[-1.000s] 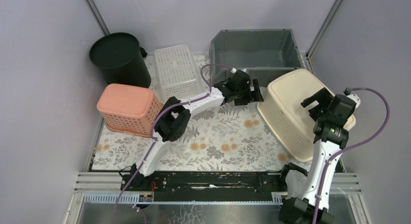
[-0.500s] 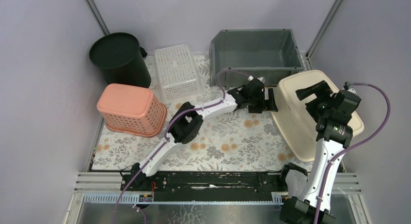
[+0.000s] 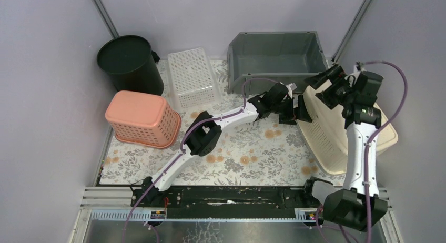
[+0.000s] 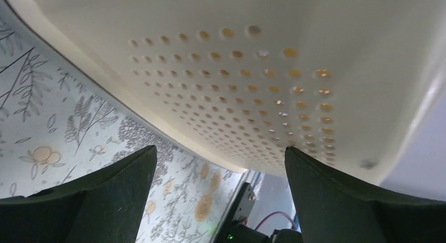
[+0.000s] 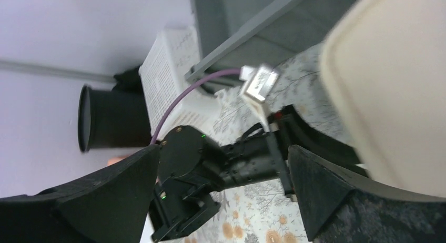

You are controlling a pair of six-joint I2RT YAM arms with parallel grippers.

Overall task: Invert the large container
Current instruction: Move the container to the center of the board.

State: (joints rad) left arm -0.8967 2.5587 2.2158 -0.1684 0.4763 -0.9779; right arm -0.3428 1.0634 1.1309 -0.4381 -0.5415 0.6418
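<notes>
Cream basket (image 3: pixel 336 132) at frame right stands flat upside down; left claw (image 3: pixel 300 109) spread open beside its holed wall; right claw (image 3: pixel 321 88) spread open near its top.

The large container (image 4: pixel 273 53) overruns the left wrist view's top and right edges. In the top view's upper right, the right pincer (image 3: pixel 322 82) hides its far corner; whether the left pincer (image 3: pixel 301 107) touches it is unclear.
</notes>
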